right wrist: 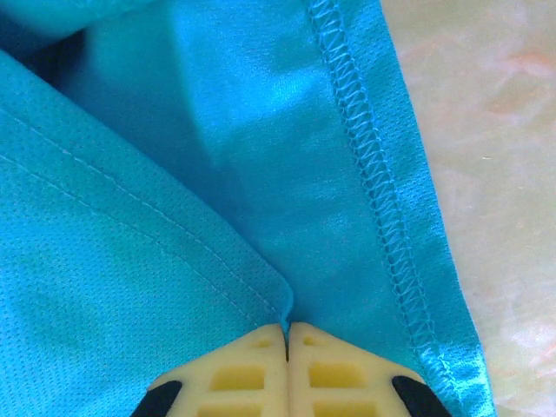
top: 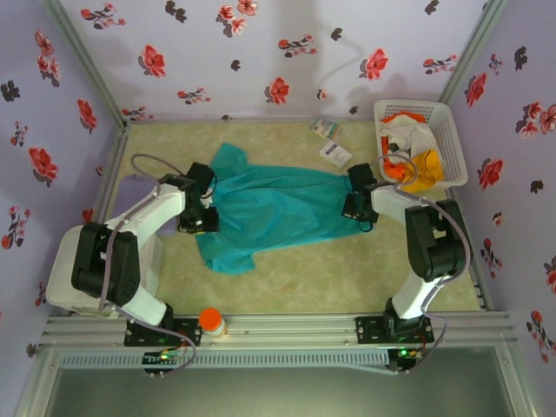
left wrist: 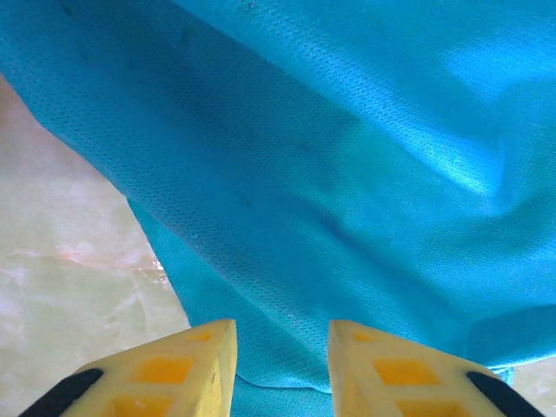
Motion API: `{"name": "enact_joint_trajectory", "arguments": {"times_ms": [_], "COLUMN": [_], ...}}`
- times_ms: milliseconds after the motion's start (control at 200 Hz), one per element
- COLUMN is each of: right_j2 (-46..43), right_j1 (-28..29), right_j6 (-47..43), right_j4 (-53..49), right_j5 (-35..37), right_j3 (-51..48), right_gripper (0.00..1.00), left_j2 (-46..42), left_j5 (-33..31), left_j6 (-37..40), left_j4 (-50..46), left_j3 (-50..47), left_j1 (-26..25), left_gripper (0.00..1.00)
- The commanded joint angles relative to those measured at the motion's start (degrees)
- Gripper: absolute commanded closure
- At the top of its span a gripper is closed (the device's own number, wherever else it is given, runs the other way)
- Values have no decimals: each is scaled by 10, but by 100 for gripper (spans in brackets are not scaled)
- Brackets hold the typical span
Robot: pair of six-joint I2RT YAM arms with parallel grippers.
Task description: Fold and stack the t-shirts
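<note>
A large teal t-shirt (top: 269, 208) lies spread and rumpled across the middle of the table. My left gripper (top: 198, 217) hovers over its left end; in the left wrist view the gripper (left wrist: 281, 347) is open, with teal cloth (left wrist: 347, 174) under and between the yellow fingers (left wrist: 195, 365). My right gripper (top: 354, 208) is at the shirt's right end, and in the right wrist view it (right wrist: 287, 332) is shut on a folded hem edge of the teal t-shirt (right wrist: 174, 217). Orange and white garments (top: 415, 148) lie in the basket.
A white lattice basket (top: 452, 139) stands at the back right. Two small white packets (top: 330, 139) lie behind the shirt. An orange-capped bottle (top: 210, 321) stands at the near rail. Purple cloth (top: 132, 181) peeks out at the left edge.
</note>
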Motion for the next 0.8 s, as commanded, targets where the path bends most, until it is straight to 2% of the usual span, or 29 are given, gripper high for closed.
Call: {"name": "enact_joint_trajectory", "arguments": {"times_ms": [0, 290, 330, 605, 795], "right_j2": [-21, -95, -109, -225, -335], "right_j1": [-2, -2, -2, 3, 9], "right_j6": [-3, -8, -9, 9, 57], "right_j4": [-22, -67, -79, -189, -288], "right_j5": [10, 14, 9, -33, -15], "right_j3": [14, 15, 16, 3, -35], "right_gripper": [96, 95, 98, 100, 100], "left_j2": [3, 8, 10, -6, 0], "left_j5": [8, 9, 9, 8, 8], "left_j6": [2, 1, 2, 3, 3], "left_j4": [3, 11, 10, 5, 6], "left_j3": [2, 0, 1, 3, 8], "left_j1": [3, 4, 5, 17, 19], "left_gripper": [67, 68, 68, 69, 69]}}
